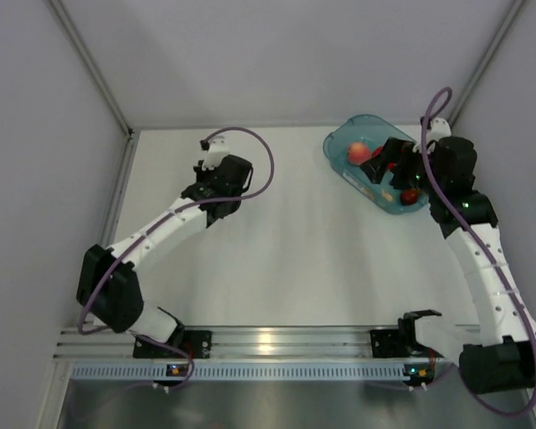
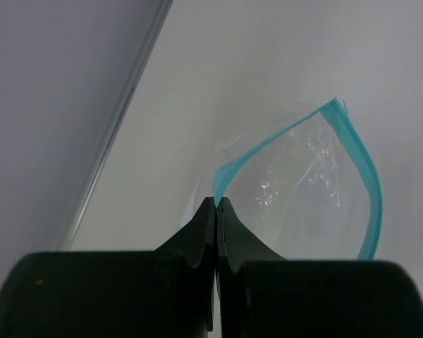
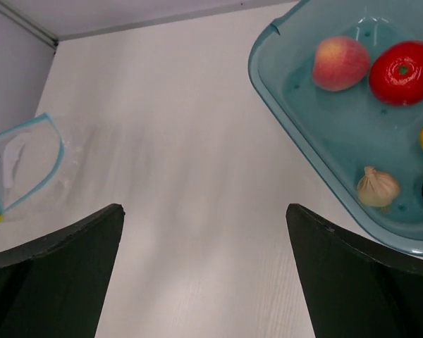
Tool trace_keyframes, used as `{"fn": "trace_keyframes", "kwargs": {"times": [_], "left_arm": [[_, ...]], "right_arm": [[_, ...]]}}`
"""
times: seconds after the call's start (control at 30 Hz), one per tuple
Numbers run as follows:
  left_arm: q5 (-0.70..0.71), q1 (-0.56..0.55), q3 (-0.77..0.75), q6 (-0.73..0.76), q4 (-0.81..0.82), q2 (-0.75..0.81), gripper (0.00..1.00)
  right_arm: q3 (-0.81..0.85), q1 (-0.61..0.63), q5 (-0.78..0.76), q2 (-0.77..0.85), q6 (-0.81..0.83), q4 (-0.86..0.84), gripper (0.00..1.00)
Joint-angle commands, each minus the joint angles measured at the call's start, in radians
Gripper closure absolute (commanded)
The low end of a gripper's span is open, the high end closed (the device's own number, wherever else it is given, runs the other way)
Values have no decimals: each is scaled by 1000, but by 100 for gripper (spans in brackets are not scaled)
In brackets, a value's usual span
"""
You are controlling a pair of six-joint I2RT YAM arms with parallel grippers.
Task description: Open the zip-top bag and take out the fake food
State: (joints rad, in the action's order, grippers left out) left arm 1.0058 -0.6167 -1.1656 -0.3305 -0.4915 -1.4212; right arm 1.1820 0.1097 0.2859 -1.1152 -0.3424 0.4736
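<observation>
Removal looks complete: fake food point(image 3: 340, 63) in the teal tub point(image 3: 317, 120), zip-top bag point(image 2: 303, 190) open, apparently empty. Left gripper point(image 2: 217, 203) pinches its rim; right gripper point(image 3: 203, 211) spread, holding nothing.

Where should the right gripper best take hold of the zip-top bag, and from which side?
Probably the free teal zip strip of the zip-top bag, opposite the corner pinched by the shut left gripper. The mouth gapes, so this lip stands apart; come from the mouth side, one finger inside.
</observation>
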Motion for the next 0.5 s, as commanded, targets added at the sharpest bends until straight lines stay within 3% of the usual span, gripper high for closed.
{"fn": "trace_keyframes", "kwargs": {"times": [0.0, 0.23, 0.33, 0.37, 0.43, 0.47], "left_arm": [[-37, 72, -87, 85, 64, -132, 100], [-99, 121, -282, 90, 57, -393, 100], [-153, 121, -312, 65, 57, -415, 77], [-204, 123, -310, 35, 59, -410, 62], [-257, 121, -302, -11, 57, -375, 48], [-289, 121, -299, -27, 59, -363, 36]], "right_arm": [[-39, 12, 32, 127, 0, -3, 1], [-203, 18, 118, 288, -27, -21, 1], [-239, 18, 101, 324, -6, 14, 1], [-240, 16, 96, 330, 0, 25, 1], [-242, 18, 87, 334, 14, 36, 1], [-239, 18, 81, 336, 17, 43, 1]]}}
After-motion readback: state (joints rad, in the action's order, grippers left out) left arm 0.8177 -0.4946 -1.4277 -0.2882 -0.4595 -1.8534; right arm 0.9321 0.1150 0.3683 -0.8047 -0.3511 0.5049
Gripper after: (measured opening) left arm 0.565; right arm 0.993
